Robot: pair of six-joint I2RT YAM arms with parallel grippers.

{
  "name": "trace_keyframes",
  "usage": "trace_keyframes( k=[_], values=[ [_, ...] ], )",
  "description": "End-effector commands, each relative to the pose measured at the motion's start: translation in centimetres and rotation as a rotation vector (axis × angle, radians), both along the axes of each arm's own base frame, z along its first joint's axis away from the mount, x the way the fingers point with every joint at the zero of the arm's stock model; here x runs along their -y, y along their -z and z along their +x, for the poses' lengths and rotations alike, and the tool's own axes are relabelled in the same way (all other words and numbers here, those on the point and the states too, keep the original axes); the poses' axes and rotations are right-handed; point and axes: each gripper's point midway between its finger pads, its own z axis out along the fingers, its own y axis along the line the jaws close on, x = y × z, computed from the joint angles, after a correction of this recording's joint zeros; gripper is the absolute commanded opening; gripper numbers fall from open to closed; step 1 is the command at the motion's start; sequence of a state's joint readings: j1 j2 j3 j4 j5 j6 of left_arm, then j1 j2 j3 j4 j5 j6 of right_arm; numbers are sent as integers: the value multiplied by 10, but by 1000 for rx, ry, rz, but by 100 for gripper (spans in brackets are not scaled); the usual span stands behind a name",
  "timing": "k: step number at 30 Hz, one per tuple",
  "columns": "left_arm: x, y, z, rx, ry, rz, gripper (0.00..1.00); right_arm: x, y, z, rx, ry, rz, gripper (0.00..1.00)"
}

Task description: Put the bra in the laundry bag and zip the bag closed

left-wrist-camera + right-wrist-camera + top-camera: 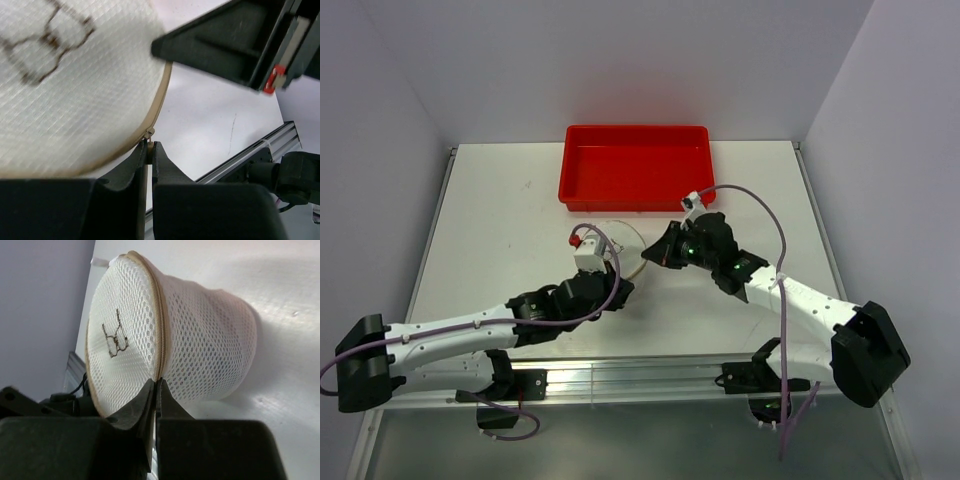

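The laundry bag (pixel 617 243), a white mesh drum with a tan zip rim, stands upright at the table's middle between both arms. Its round lid (pixel 75 90) bears a dark bra drawing (pixel 115 340). My left gripper (pixel 150 148) is shut on the small tan zip pull (pixel 149 143) at the lid's edge. My right gripper (pixel 156 385) is shut on the tan zip rim (pixel 161 340), pinching the seam where the lid meets the mesh wall (pixel 210 340). Along the stretch I can see, the zip runs closed. The bra is hidden from view.
A red rectangular tray (pixel 635 165) stands just behind the bag. The right gripper's black fingers (pixel 200 42) reach in close over the lid in the left wrist view. A metal rail (pixel 620 375) runs along the table's near edge. Walls close in the left, right and back.
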State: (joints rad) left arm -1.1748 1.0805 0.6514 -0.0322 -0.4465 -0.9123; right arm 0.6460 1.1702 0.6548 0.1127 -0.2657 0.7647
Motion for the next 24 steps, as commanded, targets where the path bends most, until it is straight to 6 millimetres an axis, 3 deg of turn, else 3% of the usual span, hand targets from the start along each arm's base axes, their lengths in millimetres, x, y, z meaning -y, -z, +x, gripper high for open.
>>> trace_keyframes(
  k=[1, 7, 10, 16, 18, 19, 20, 22, 23, 24],
  values=[
    [-17, 1, -2, -2, -35, 8, 0, 14, -17, 35, 81, 78, -23, 0],
    [-46, 7, -4, -9, -101, 46, 0, 16, -18, 64, 96, 79, -40, 0],
    [-56, 0, -4, -3, -124, 30, 0, 12, -26, 79, 116, 78, -48, 0],
    [-47, -12, -3, 25, -93, 0, 0, -7, -24, 89, 85, 9, -42, 1],
    [-37, -14, -1, 34, -75, -2, 0, -7, -28, 89, 86, 10, -43, 13],
    [-32, -16, 0, 38, -67, -4, 0, -6, -29, 87, 88, 17, -47, 38],
    [-26, -15, 2, 39, -60, 2, 0, -1, -23, 86, 83, 37, -61, 50],
    [-15, -21, 6, 58, -44, -22, 0, 7, -33, 79, 108, 58, -49, 75],
    [-9, -20, 9, 60, -37, -17, 0, 11, -24, 71, 92, 64, -57, 80],
    [-4, -24, 11, 75, -31, -23, 0, 15, -36, 65, 117, 73, -33, 82]
  ],
)
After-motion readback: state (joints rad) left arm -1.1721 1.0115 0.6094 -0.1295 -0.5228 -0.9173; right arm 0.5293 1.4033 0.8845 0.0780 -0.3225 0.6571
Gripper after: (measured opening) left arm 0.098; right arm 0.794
